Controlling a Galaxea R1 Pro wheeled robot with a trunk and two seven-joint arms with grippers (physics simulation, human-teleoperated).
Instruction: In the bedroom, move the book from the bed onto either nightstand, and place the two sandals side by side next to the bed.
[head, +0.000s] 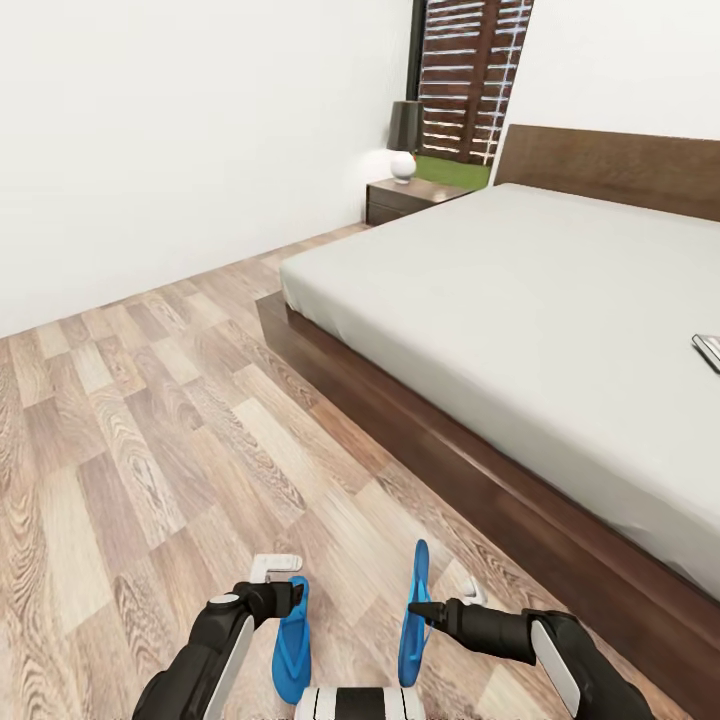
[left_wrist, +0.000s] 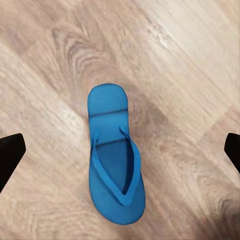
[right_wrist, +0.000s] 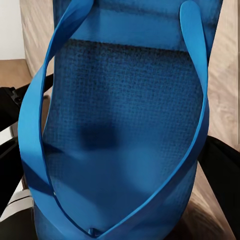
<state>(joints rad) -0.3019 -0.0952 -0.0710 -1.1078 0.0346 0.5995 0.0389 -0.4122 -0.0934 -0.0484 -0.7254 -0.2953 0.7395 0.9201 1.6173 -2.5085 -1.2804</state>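
Left sandal (head: 291, 645) lies flat on the wood-plank floor (head: 150, 420), strap side up. Left gripper (left_wrist: 120, 150) hovers over it, fingers (left_wrist: 10, 152) spread wide, apart from the sole.

Right sandal (head: 414, 615) is off the floor, tipped on edge, clamped in the right gripper (head: 420, 608); the right wrist view sits so close to its textured footbed (right_wrist: 125, 125) that I can't tell exactly where the fingers bite.

Handling, my read: thin foam-type sole, light, flexes lengthwise, thong strap soft. Pinch across the sole edge near mid-length; a strap grab would let it swing. Not fragile, low slip risk on the textured face.

Room: open floor to the left and ahead. The bed (head: 520, 300) frame edge runs diagonally at right, near the right arm; keep that elbow off it. Bare strip between the left sandal and the frame looks wide enough to lay the held one down parallel.

Book (head: 708, 350): only a corner visible at the right border, on the mattress, well apart from both arms. Nightstand (head: 410, 198) stands at the far head end, carrying a lamp (head: 404, 127) with a white ball (head: 402, 164) base.
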